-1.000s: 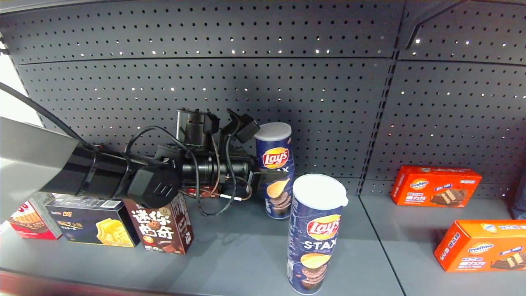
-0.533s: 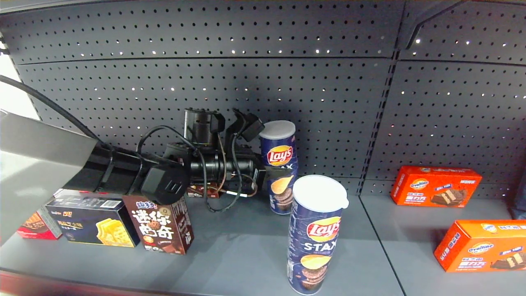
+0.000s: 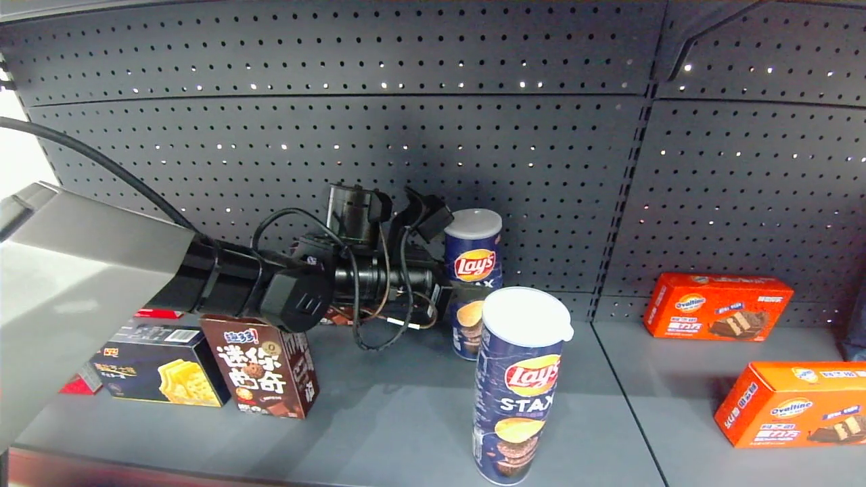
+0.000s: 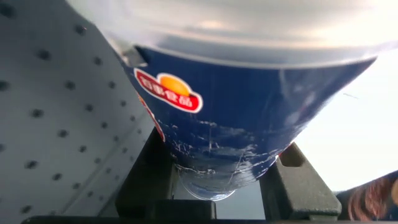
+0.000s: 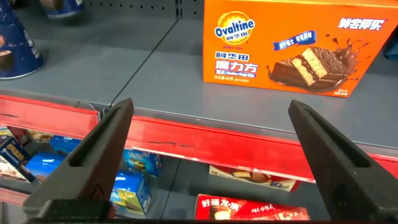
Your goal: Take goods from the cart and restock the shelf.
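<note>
1. Canister of chips [image 3: 475, 264] is riding upright in my left gripper [image 3: 454, 296], pinched low so it lands flat at the back of the shelf [image 3: 392, 406], behind the front can [image 3: 519, 385].
2. My right gripper [image 5: 211, 155] is hanging spread wide at the shelf edge.

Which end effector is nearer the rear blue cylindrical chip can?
Left. The left end effector grips the blue chip can; the right end effector hangs open at the front edge of the shelf, facing an orange carton.

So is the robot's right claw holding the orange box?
No, the right gripper is open and empty; the orange box sits on the shelf beyond it.
</note>
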